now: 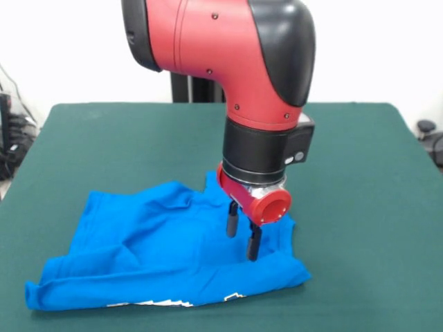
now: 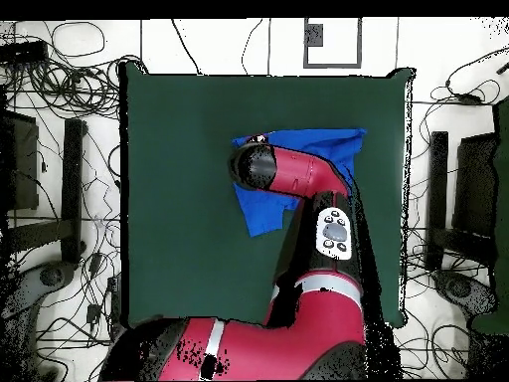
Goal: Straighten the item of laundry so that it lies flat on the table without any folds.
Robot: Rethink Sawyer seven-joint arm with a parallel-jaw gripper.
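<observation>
The item of laundry [image 1: 138, 256], a bright blue T-shirt, lies crumpled on the near part of the green table [image 1: 360, 207]. It is folded over itself, and a thin strip of white graphic [image 1: 173, 303] peeks out along its front edge. My gripper [image 1: 243, 234] hangs over the shirt's right part in the front view. It is open, its two black fingers apart and pointing down, with nothing between them. In the overhead view the arm covers the gripper and the middle of the shirt [image 2: 261, 212]. Blue cloth shows on both sides of the arm on the table [image 2: 179, 199].
Wide bare felt surrounds the shirt behind it and to the right in the front view. Cables [image 2: 70, 90] and dark stands [image 2: 437, 189] ring the table on the floor. A black object [image 1: 432, 142] sits past the table's right edge.
</observation>
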